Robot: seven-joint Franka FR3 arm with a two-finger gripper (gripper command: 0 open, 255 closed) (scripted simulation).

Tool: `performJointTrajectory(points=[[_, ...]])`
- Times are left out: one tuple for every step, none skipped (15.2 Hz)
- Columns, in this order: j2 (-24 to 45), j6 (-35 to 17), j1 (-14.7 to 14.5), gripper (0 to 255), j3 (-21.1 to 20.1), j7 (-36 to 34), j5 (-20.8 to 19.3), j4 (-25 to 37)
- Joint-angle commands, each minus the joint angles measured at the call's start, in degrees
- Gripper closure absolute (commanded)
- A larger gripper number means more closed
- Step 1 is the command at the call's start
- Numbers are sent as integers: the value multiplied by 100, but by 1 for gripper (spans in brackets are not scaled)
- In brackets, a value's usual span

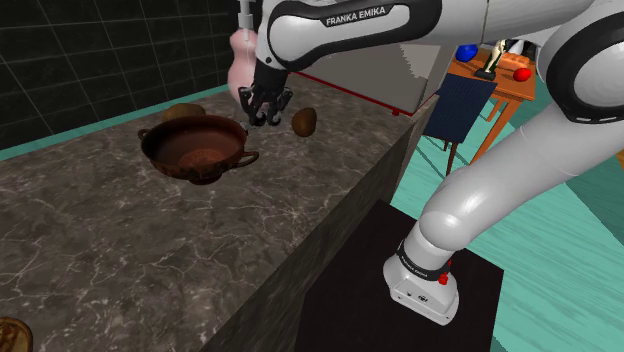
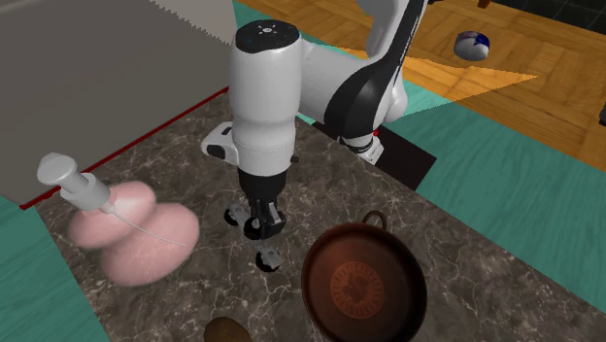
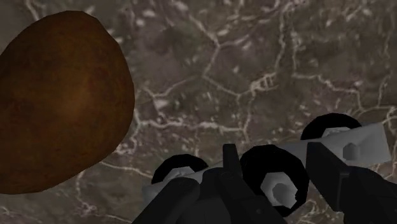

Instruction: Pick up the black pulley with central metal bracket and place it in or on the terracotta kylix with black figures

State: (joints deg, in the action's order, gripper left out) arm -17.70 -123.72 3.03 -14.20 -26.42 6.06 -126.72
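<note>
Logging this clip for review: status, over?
Pincer shut on black pulley. Kylix near, pulley not yet in it. Brown lump beside pincer, opposite side from kylix.

pulley (image 3: 273,178): fingers (image 3: 232,175) clasp it and cover part of the bracket, and the wrist view shows the rest. Brown lump (image 3: 57,95) beside it is cut by the frame edge. Shoulder view:
- Second brown lump (image 1: 183,110) near the counter's back edge, lower half behind the kylix (image 1: 205,172).
- Pink bottle (image 1: 238,60) half behind the arm (image 1: 330,30).
- Tan thing (image 1: 8,335) clipped at the frame corner, can't ID.
- Kylix painting too blurred to read.
</note>
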Motion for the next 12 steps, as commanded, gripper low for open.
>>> performJointTrajectory(points=[[-8, 177, 9, 255, 16, 6, -8, 167], [-17, 254, 11, 255, 21, 4, -11, 235], [-25, 332, 12, 255, 25, 3, -13, 305], [-31, 409, 14, 255, 30, 1, -16, 377], [-36, 487, 16, 255, 34, -1, -18, 449], [-40, 564, 18, 255, 38, -4, -21, 522], [-43, 641, 21, 255, 42, -6, -24, 597], [-44, 718, 23, 255, 46, -9, -28, 673], [-44, 795, 25, 255, 49, -11, -31, 750], [-42, 871, 27, 255, 53, -14, -35, 828], [-40, 948, 29, 255, 56, -17, -39, 907], [-36, 1025, 32, 255, 59, -21, -43, 988]])
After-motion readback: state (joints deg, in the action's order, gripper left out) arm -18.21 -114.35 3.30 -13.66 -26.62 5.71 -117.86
